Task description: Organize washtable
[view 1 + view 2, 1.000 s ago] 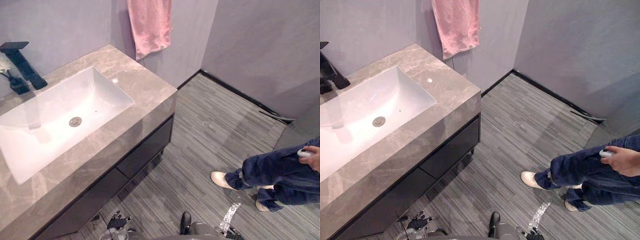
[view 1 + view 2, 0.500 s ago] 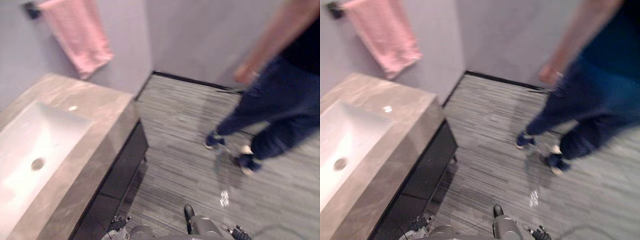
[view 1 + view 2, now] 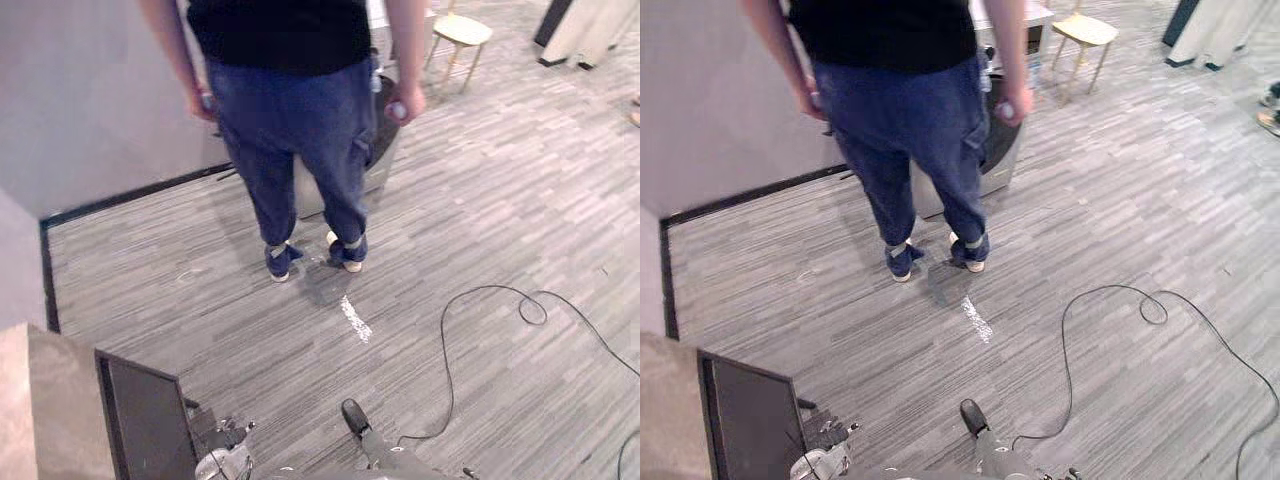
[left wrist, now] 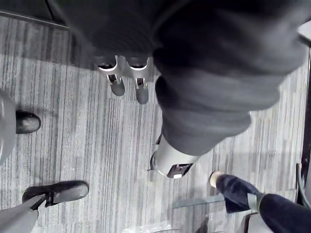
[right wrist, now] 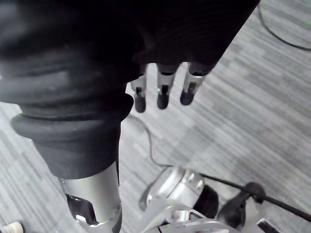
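Note:
A corner of the washtable shows at the lower left, with its grey marble top [image 3: 50, 410] and dark cabinet side [image 3: 148, 422]. My left hand [image 3: 226, 456] hangs low beside that cabinet, above the floor. In the left wrist view its fingers [image 4: 141, 92] slant down towards the floor and hold nothing. My right hand's fingers [image 5: 163, 96] likewise hang relaxed over the grey floor, empty, with the thumb [image 5: 93, 206] apart from them.
A person [image 3: 300, 120] in dark blue trousers stands on the grey plank floor, back to me, with a small controller in each hand. Behind them is a washing machine [image 3: 378, 150]. A wooden stool [image 3: 460, 32] stands at the back right. A grey wall [image 3: 90, 100] runs along the left.
The camera has swung right, away from the washtable: the sink and pink towel have left the view, and the person now stands in the middle.

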Available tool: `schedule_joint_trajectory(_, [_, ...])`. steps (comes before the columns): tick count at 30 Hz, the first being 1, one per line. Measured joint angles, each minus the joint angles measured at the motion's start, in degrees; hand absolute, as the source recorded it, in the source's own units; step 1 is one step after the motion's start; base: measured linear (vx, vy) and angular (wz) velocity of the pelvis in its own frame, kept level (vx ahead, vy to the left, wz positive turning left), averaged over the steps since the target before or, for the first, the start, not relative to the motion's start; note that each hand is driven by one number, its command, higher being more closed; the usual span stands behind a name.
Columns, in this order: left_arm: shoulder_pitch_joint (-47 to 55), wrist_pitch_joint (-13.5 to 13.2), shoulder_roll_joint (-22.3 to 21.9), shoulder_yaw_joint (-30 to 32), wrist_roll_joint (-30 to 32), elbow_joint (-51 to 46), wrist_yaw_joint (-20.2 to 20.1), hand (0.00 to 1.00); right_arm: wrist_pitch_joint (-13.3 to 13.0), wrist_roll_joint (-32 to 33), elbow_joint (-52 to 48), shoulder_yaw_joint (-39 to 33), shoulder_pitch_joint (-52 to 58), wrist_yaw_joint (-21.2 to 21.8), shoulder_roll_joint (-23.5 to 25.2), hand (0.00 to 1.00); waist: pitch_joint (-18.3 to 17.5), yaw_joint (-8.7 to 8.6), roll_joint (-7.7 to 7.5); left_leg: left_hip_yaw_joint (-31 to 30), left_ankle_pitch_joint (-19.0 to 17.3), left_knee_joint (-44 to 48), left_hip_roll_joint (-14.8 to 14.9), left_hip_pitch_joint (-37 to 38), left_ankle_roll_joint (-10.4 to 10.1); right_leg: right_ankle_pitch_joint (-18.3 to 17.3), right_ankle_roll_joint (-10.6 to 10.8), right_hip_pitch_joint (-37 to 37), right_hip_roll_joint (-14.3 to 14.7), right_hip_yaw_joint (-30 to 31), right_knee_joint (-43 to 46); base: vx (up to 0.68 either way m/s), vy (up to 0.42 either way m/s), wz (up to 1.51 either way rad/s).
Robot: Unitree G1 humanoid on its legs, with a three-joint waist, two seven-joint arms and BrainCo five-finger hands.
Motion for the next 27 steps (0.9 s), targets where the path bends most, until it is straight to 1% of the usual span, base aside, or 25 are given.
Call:
schedule_joint_trajectory(3, [-0.04, 0.02, -0.47, 0.07, 0.43, 0.0, 0.16, 0.0, -0.11, 0.0, -0.04, -0.03, -1.12, 0.03, -0.06, 0.0, 0.01, 0.11, -0.21, 2.86, -1.64, 0.02, -0.28, 0.22, 2.32, 1.2, 0.93, -1.24, 1.29, 2.88, -0.03, 0.01, 0.062, -0.66])
schedule_joint_trajectory(5, [0.0, 0.07, -0.5, 0.09, 0.43, 0.01, 0.31, 0.0, -0.2, 0.02, -0.18, 0.0, -2.3, 0.02, 0.08, 0.0, 0.42, 0.09, -0.79, 5.46, -2.67, 0.23, -1.05, -0.11, 2.89, 2.17, 1.73, -2.31, 2.4, 5.44, 0.08, -0.03, 0.042, -0.9])
schedule_joint_trajectory(6, [0.02, 0.06, -0.61, 0.08, 0.44, -0.05, 0.42, 0.0, -0.43, 0.08, -1.08, 0.1, -2.5, 0.02, 0.18, 0.0, 0.54, -0.11, -0.89, 7.24, -4.43, 1.35, -0.92, -0.76, 3.42, 2.74, 2.35, -3.19, 3.38, 7.37, 0.23, -0.07, 0.024, -0.99])
schedule_joint_trajectory(7, [0.32, 0.05, -0.5, 0.08, 0.45, -0.13, 0.45, 0.0, -0.64, 0.14, -1.89, 0.16, -2.53, 0.01, 0.48, 0.0, 0.83, -0.24, -1.46, 9.03, -5.56, 2.16, -0.92, -1.22, 3.81, 2.97, 2.68, -3.99, 4.01, 8.92, 0.15, -0.1, -0.014, -1.73])
schedule_joint_trajectory(8, [-0.01, 0.11, -0.42, 0.88, 1.78, -0.2, 0.41, 0.0, -0.68, 0.13, -2.69, 0.07, -3.86, -0.01, 0.95, 0.0, 2.45, -0.79, -2.24, 14.83, -5.73, 2.06, -0.1, -1.55, 3.96, -1.98, -2.09, -6.27, 3.77, 2.07, 0.41, -0.17, -0.044, -2.25])
schedule_joint_trajectory(9, [0.66, 0.31, -1.21, 2.54, 3.21, -0.26, 0.35, 0.0, -0.75, 0.1, -2.51, 0.12, -4.41, -0.05, 0.89, 0.0, 3.48, -1.13, -0.28, 20.2, -5.55, 1.58, 2.15, -1.16, 4.16, -4.05, -4.82, -8.87, 3.94, -12.46, 3.6, -0.14, -0.053, -2.23])
schedule_joint_trajectory(10, [0.96, 0.36, -1.71, 3.44, 3.94, -0.37, 0.28, 0.0, -0.66, 0.03, -2.43, 0.15, -4.36, 0.03, 0.38, 0.0, 3.2, -1.2, -0.15, 22.31, -5.53, 1.61, 3.17, -0.97, 4.11, -4.59, -5.47, -10.36, 3.81, -19.63, 7.34, -0.08, -0.005, -1.94])
schedule_joint_trajectory(11, [1.58, 0.43, -2.49, 4.81, 4.52, -0.38, 0.11, 0.0, -0.6, -0.16, -2.25, 0.16, -3.86, -0.04, -0.29, 0.0, 3.26, -1.43, 1.69, 25.74, -5.31, 2.25, 4.74, -0.58, 3.73, -6.02, -6.66, -11.7, 3.64, -29.74, 13.2, 0.05, 0.049, -1.69])
schedule_joint_trajectory(12, [2.4, 0.57, -3.16, 5.89, 5.4, -0.8, -0.08, 0.0, -0.58, -0.28, -2.22, 0.46, -2.91, -0.08, -0.24, 0.0, 3.17, -1.53, 1.05, 27.69, -5.29, 6.3, 5.6, -0.71, 3.7, -9.45, -11.82, -11.94, 1.32, -36.65, 21.6, 0.11, 0.05, -1.63])
schedule_joint_trajectory(13, [3.16, 0.61, -2.95, 5.97, 5.5, -1.09, -0.07, 0.0, -0.58, -0.39, -2.18, 0.75, -2.27, -0.05, -0.04, 0.0, 2.83, -1.59, -0.46, 27.71, -5.32, 10.21, 6.0, -0.78, 3.75, -10.18, -13.82, -11.01, -0.25, -38.98, 23.16, 0.12, 0.028, -1.62])
schedule_joint_trajectory(14, [3.41, 0.6, -2.62, 7.15, 5.45, -2.45, -0.07, 0.0, -0.5, -0.91, -2.1, 1.79, -2.35, -0.05, 0.11, 0.0, 3.25, -1.35, -1.66, 26.75, -4.33, 18.8, 8.15, -2.31, 5.61, -8.87, -15.62, -9.37, 0.02, -38.63, 20.64, 0.11, -0.023, -1.87])
schedule_joint_trajectory(15, [2.92, 0.47, -1.77, 8.13, 6.05, -2.1, -0.08, 0.0, -0.73, -1.62, -1.14, 2.88, -3.88, 0.17, 1.03, 0.0, 4.11, -0.54, -3.59, 20.71, -5.87, 20.69, 8.78, -6.58, 5.16, -2.72, -13.7, -5.9, 0.15, -32.39, 12.4, 0.04, -0.03, -2.5])
schedule_joint_trajectory(16, [2.94, 0.21, -1.53, 8.18, 6.15, -2.16, -0.12, 0.0, -0.52, -2.09, -0.62, 2.38, -5.83, 0.71, 0.84, 0.0, 4.93, 0.05, -2.13, 18.33, -1.74, 8.55, 9.83, -6.47, 5.24, -2.79, -15.96, -3.41, 0.8, -34.14, 8.27, 0.03, -0.033, -2.25])
schedule_joint_trajectory(17, [2.61, 0.17, -1.71, 8.0, 6.12, -2.21, -0.06, 0.0, -0.54, -2.13, -0.69, 2.31, -5.82, 1.0, 0.59, 0.0, 5.18, 0.1, -3.0, 20.36, -1.27, 8.98, 9.47, -5.3, 3.98, -7.93, -15.76, -3.36, -1.0, -38.38, 11.82, 0.1, 0.003, -1.98])
schedule_joint_trajectory(18, [2.6, 0.29, -2.47, 6.83, 6.11, -2.15, 0.02, 0.0, -0.53, -2.12, -1.1, 2.19, -6.26, 1.07, -0.17, 0.0, 5.4, 0.17, -1.36, 23.85, -1.04, 7.74, 9.76, -3.86, 3.69, -13.36, -12.37, -3.97, -2.54, -41.42, 16.59, 0.21, 0.079, -1.69])
schedule_joint_trajectory(19, [2.51, 0.27, -2.89, 5.65, 6.04, -2.06, -0.2, 0.0, -0.63, -2.02, -1.56, 2.23, -5.76, 1.18, -0.66, 0.0, 5.48, 0.17, 0.11, 27.05, -0.46, 6.38, 10.05, -2.77, 3.18, -14.54, -10.21, -2.73, -4.42, -41.1, 16.91, 0.2, 0.094, -1.51])
schedule_joint_trajectory(20, [2.46, 0.23, -2.96, 5.59, 5.98, -1.84, -0.24, 0.0, -0.64, -1.95, -2.02, 2.19, -5.41, 1.17, -0.59, 0.0, 5.52, 0.1, 0.17, 28.04, -0.31, 6.08, 10.03, -2.32, 2.95, -14.12, -9.59, -1.73, -5.25, -40.92, 15.91, 0.13, 0.081, -1.09])
schedule_joint_trajectory(21, [2.42, 0.2, -2.94, 5.45, 5.97, -1.65, -0.25, 0.0, -0.69, -1.55, -2.34, 2.09, -4.74, 1.07, -0.33, 0.0, 5.51, -0.09, 0.06, 28.96, -0.19, 5.82, 10.0, -1.63, 2.72, -13.11, -6.25, 0.1, -6.6, -40.67, 13.9, 0.07, 0.018, -0.69])
schedule_joint_trajectory(22, [2.47, 0.09, -2.69, 4.39, 4.76, -1.27, -0.06, 0.0, -0.75, -1.44, -2.38, 1.92, -3.78, 1.12, 0.12, 0.0, 5.41, -0.92, -0.27, 29.54, 0.84, 4.69, 9.72, -0.63, 1.78, -11.55, -5.39, 1.64, -6.64, -40.51, 11.3, 0.06, 0.009, -0.46])
schedule_joint_trajectory(23, [2.45, 0.08, -2.68, 4.3, 4.62, -1.12, -0.06, 0.0, -0.76, -1.4, -2.38, 1.74, -3.57, 1.14, 0.26, 0.0, 5.4, -1.3, -0.31, 29.45, 1.1, 4.42, 9.61, -0.5, 1.71, -11.49, -5.49, 1.89, -6.61, -40.48, 11.01, 0.07, -0.015, -0.24])
schedule_joint_trajectory(24, [2.46, 0.04, -2.69, 3.67, 3.65, -1.06, -0.06, 0.0, -0.73, -1.08, -2.33, 0.5, -2.75, 1.11, 1.15, 0.0, 5.4, -1.64, -0.3, 29.08, 1.92, 3.25, 9.05, 0.15, 1.02, -11.34, -5.67, 2.41, -6.42, -40.25, 10.44, 0.04, -0.063, -0.08])
schedule_joint_trajectory(25, [2.45, 0.01, -2.71, 3.38, 3.68, -1.04, -0.04, 0.0, -0.72, -0.9, -2.34, -0.21, -2.11, 1.1, 1.31, 0.0, 5.27, -1.61, -0.12, 28.04, 2.43, 2.11, 8.65, 0.36, 0.55, -11.27, -5.79, 2.69, -6.09, -39.86, 9.84, 0.05, -0.078, -0.12])
schedule_joint_trajectory(27, [2.41, 0.04, -2.69, 3.2, 3.72, -1.05, -0.02, 0.0, -0.73, 0.05, -2.34, -1.27, -1.47, 1.1, 1.67, 0.0, 5.12, -1.77, 0.02, 27.91, 3.47, 0.42, 8.01, 0.46, 0.07, -11.17, -5.94, 3.28, -5.88, -39.61, 8.63, 0.04, -0.068, -0.09])
